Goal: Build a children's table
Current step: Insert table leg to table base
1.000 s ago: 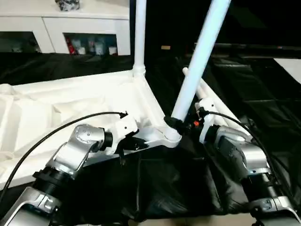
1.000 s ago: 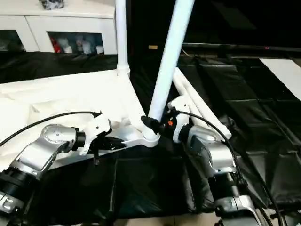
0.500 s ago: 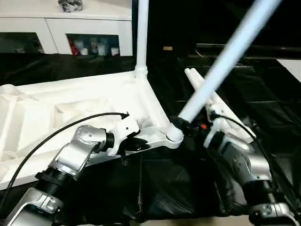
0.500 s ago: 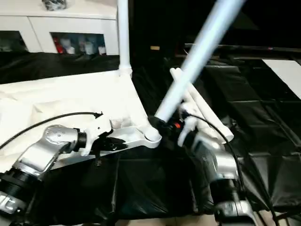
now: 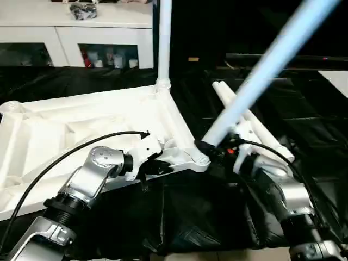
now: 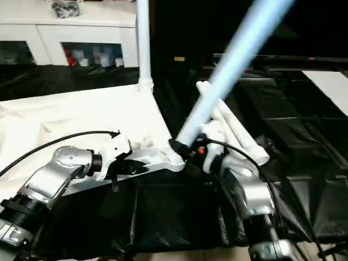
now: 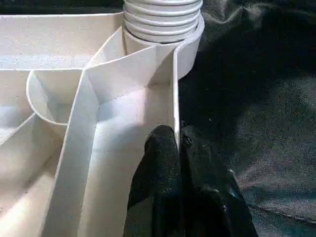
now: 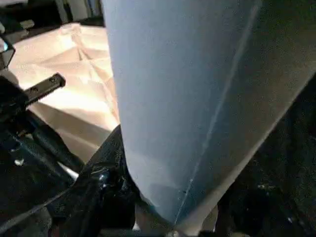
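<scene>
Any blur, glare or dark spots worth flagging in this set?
Both eye views: the tilted leg is smeared and bluish, and the tabletop glares against the black cloth. Left wrist view: the left gripper is black and featureless. Right wrist view: dim, the leg looms close.

An upturned tabletop [image 5: 81, 125] is laid left, one leg [image 5: 163, 38] stood upright at its far corner, another leg [image 5: 261, 70] leaned rightward from the near corner, spare legs [image 5: 255, 128] laid behind.

We lose both raised legs, upright [image 5: 163, 38] and tilted [image 5: 261, 70], at the top edge; cabinet contents [image 5: 109, 56] are too small to tell.
</scene>
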Controlling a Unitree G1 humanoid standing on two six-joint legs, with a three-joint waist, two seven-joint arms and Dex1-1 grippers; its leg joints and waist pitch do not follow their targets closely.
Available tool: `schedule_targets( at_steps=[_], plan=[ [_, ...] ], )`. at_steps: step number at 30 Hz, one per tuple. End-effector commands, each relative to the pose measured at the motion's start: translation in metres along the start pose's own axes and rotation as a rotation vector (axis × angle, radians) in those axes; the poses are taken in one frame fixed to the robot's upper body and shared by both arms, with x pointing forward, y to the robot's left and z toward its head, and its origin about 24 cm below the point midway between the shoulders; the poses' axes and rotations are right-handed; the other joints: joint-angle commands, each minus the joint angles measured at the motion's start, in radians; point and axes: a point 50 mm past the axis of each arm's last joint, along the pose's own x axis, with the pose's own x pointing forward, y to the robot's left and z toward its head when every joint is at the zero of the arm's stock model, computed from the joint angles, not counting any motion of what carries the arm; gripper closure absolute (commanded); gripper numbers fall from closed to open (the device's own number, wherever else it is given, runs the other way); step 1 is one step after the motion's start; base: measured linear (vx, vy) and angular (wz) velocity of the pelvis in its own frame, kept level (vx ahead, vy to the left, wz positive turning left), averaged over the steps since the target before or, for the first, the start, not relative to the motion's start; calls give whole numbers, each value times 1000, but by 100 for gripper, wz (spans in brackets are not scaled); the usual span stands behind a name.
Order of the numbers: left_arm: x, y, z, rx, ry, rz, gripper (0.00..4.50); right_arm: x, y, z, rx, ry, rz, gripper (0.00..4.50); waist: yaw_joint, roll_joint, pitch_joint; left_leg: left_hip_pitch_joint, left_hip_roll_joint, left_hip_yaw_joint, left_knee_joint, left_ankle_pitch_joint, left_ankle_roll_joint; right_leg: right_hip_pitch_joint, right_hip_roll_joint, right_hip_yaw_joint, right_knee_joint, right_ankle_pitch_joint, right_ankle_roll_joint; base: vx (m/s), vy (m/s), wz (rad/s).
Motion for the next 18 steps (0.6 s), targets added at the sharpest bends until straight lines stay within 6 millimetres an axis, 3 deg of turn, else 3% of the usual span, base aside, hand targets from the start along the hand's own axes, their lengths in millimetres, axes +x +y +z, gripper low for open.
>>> schedule_targets(
  at_steps=[1,2,3,6,7,12,13,18],
  plan=[
    [-5,7,9,49,-2,21,450,-1,7,-34,52,187,54,262,-6,3,-43,39,70,-56,-91,-468,-87,0,-104,51,-119,-483,-149,0,0,0],
    [-5,7,9,55,4,14,450,0,7,-34,37,214,79,262,-8,-8,-43,38,70,-55,-92,-468,-86,-1,-103,51,-120,-483,-147,0,0,0],
    [-6,7,9,59,7,11,450,0,7,-35,33,227,92,262,-7,-2,-44,41,71,-57,-92,-472,-88,-1,-104,52,-117,-478,-149,0,0,0],
    [-7,7,10,70,16,-4,450,-2,9,-37,29,262,143,262,-5,-15,-46,45,72,-52,-91,-461,-83,-4,-103,54,-117,-433,-161,0,0,0],
    [-7,7,10,74,19,-11,450,-2,10,-37,27,271,160,262,-2,-10,-46,46,73,-50,-92,-453,-82,-6,-101,56,-116,-409,-164,0,0,0],
    [-9,8,15,114,29,-68,450,-4,14,-39,11,290,231,262,-2,-13,-47,48,73,-48,-98,-459,-85,-3,-96,54,-110,-329,-180,0,0,0],
    [-10,7,18,130,26,-103,450,-4,14,-39,6,293,256,262,-3,-10,-36,42,72,-49,-102,-456,-82,-4,-97,56,-110,-312,-186,0,0,0],
    [-12,7,26,166,33,-183,450,-5,17,-38,-16,300,337,262,-3,-12,-32,46,73,-47,-104,-455,-74,-1,-96,57,-112,-300,-194,0,0,0]
  ],
)
